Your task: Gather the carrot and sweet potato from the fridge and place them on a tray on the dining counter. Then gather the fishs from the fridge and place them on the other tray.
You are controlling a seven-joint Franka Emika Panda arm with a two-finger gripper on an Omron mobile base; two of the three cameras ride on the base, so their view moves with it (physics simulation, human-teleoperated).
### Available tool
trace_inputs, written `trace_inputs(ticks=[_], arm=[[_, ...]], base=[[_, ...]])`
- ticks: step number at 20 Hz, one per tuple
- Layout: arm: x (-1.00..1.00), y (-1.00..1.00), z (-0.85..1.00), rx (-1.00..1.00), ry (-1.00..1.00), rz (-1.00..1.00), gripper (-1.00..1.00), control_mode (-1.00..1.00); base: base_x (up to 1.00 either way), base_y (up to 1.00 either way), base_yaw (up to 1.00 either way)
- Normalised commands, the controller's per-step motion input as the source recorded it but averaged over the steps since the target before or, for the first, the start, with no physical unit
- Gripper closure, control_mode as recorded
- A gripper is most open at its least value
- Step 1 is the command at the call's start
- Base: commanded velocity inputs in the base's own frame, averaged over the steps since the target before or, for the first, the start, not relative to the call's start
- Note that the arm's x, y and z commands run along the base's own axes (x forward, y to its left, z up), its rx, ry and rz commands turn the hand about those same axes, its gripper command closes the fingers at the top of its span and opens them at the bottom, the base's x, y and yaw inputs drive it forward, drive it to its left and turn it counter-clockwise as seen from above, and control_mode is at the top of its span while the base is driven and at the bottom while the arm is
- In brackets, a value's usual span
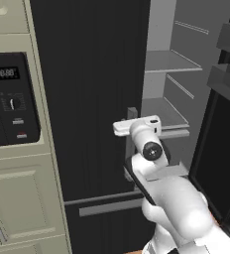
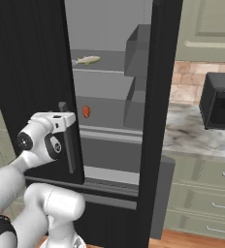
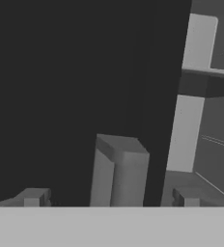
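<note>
Fingers (image 3: 109, 198) spread wide and empty, I see them straddling the fridge (image 1: 87, 99) handle (image 3: 119, 169) on its shut left door. Beyond, through the open right side, sweet potato (image 2: 86, 112) (a small orange lump) sits below the pale fish (image 2: 87, 60).

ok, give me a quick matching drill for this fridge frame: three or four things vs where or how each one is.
Things:
1. pale fish
2. small reddish-orange lump
3. gripper
4. right fridge door

States:
A. swung open
B. lower fridge shelf
C. open, straddling the left door's grey handle
D. upper fridge shelf

Pairs: 1-D, 2-B, 3-C, 4-A
</note>
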Motion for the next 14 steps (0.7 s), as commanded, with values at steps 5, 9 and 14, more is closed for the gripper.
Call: trace_inputs(ticks=[5, 9, 14], arm=[[0.35, 0.01, -0.23, 0.00, 0.00, 0.02, -1.00, -1.00], [0.51, 0.09, -0.26, 0.00, 0.00, 0.03, 1.00, -1.00], [0.30, 0.05, -0.22, 0.00, 0.01, 0.01, 1.00, -1.00]], base=[[0.00, 0.00, 0.00], [0.00, 0.00, 0.00], [0.00, 0.00, 0.00]])
